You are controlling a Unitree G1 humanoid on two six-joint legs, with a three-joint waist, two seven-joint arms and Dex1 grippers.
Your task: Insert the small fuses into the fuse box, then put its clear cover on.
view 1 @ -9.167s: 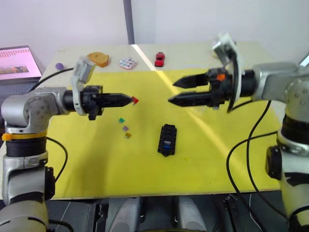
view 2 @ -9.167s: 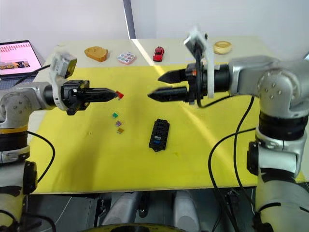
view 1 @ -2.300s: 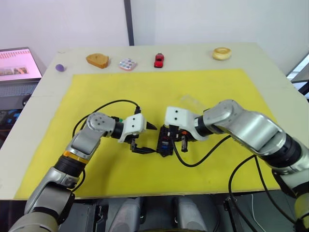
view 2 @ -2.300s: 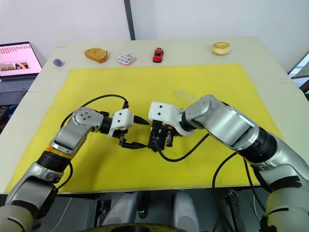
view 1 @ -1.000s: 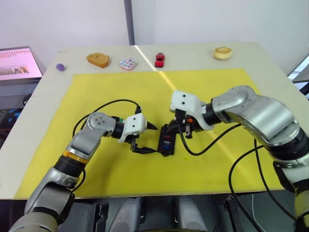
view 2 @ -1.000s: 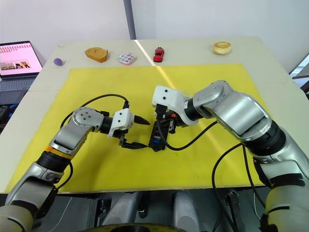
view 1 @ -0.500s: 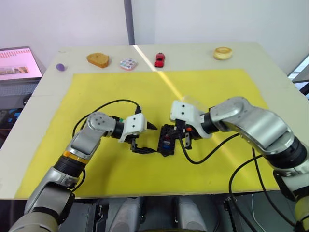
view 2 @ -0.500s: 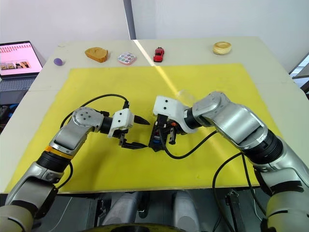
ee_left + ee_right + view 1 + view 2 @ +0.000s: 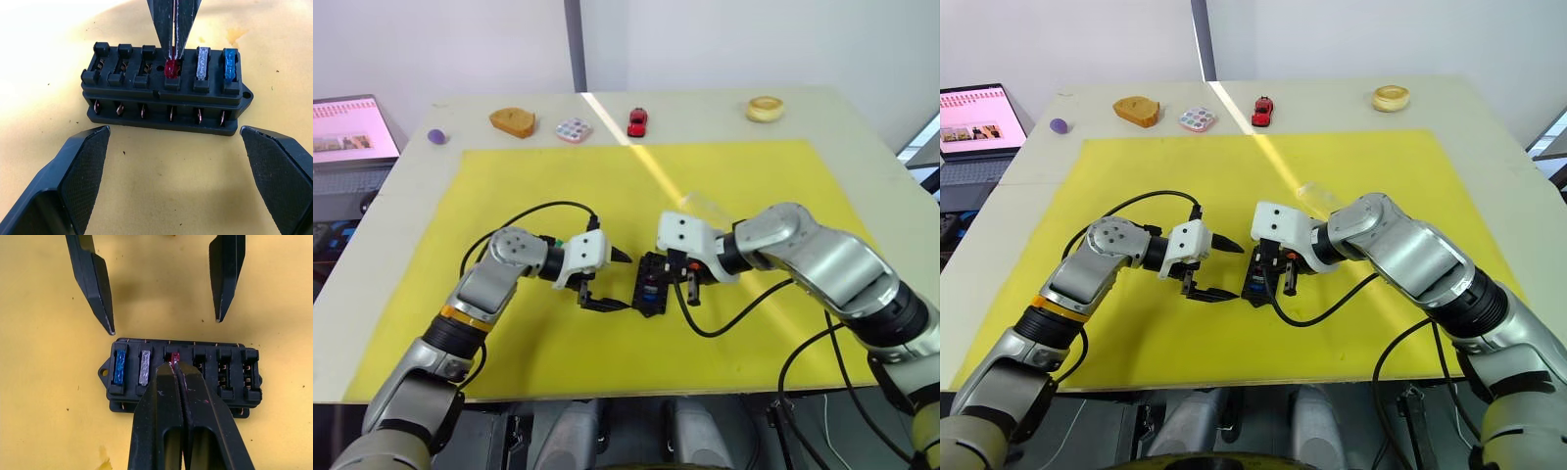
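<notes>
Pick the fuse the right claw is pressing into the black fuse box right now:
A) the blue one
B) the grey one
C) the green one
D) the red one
D: in the left wrist view the right claw is closed on the red fuse at a slot of the fuse box, next to the grey fuse and blue fuse already seated.

1. You see silver-grey arm shells with rounded joints, and an orange band ringing the left forearm.
2. Each wrist carries a white camera block; black cables loop from them.
3. The left gripper (image 9: 605, 278) and right gripper (image 9: 174, 366) have tapered black fingers with textured inner pads.
</notes>
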